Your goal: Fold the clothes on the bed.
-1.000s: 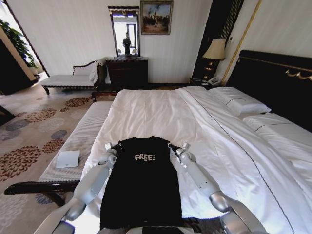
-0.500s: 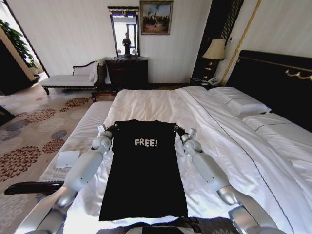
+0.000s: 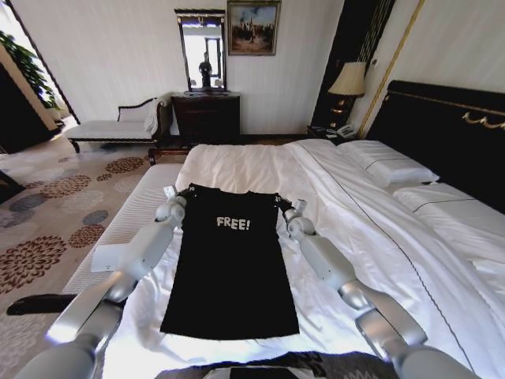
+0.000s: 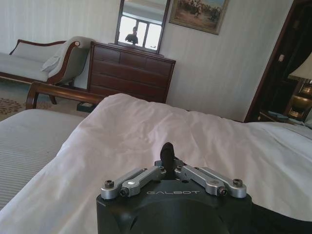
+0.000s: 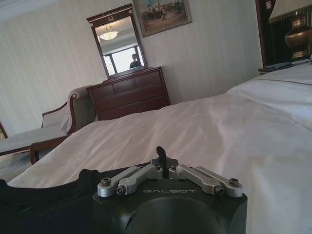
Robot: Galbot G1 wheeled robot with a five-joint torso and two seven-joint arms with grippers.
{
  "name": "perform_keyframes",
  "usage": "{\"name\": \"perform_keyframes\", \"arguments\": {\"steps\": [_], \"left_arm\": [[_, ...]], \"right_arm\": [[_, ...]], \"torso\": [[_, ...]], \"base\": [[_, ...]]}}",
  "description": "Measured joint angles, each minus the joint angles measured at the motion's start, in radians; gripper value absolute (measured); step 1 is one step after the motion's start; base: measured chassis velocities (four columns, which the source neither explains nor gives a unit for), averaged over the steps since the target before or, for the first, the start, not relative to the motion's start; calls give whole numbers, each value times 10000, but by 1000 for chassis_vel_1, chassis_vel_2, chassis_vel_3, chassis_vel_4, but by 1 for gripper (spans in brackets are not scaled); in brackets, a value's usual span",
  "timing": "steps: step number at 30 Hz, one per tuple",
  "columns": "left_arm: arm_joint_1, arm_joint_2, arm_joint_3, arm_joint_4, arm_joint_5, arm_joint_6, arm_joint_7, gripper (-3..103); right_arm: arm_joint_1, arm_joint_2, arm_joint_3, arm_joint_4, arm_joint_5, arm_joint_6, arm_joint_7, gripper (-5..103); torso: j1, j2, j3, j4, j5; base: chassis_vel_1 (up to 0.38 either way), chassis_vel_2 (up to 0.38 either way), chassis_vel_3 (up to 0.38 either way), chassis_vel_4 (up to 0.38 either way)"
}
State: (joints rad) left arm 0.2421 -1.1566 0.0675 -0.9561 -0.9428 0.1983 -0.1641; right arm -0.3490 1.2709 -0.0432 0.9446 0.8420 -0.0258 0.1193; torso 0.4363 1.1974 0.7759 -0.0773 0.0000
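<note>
In the head view, the black T-shirt (image 3: 230,268) is seen held up by its shoulders above the white bed (image 3: 355,229), its "FREE!" print toward the top and its hem at the bottom. The left gripper (image 3: 175,199) is placed at the shirt's left shoulder corner and the right gripper (image 3: 282,204) at the right shoulder corner, both arms stretched forward over the duvet. Each gripper appears to be pinched on the fabric at its corner, though the fingertips themselves are too small to be made out here.

In the left wrist view, the left gripper (image 4: 167,152) is shown with its jaws drawn together, only a narrow dark tip standing above the linkage. The white duvet is spread beyond it, with a dark dresser (image 4: 129,71) against the wall.

In the right wrist view, the right gripper (image 5: 161,155) is likewise clenched, and black cloth (image 5: 44,200) of the shirt is seen bunched just beside the gripper body.

Compared with the frames before, the shirt's collar end has been carried farther up the bed, and the shirt now hangs spread between the grippers. Both arms have been extended farther forward, the grippers remaining at the shoulder corners.
</note>
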Motion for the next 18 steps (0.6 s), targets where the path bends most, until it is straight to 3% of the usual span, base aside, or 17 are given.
{"name": "perform_keyframes", "arguments": {"steps": [7, 18], "left_arm": [[-555, -311, 250, 1002, 58, -101, 506, 2], [-788, -681, -157, 1568, 106, -171, 548, 2]], "right_arm": [[1029, 397, -124, -1324, -163, 178, -52, 1], [1370, 651, -94, -1894, -528, 342, -53, 1]], "torso": [[0, 0, 0, 4, -2], [-2, 0, -1, 3, 1]], "base": [[0, 0, 0, 0], [0, 0, 0, 0]]}}
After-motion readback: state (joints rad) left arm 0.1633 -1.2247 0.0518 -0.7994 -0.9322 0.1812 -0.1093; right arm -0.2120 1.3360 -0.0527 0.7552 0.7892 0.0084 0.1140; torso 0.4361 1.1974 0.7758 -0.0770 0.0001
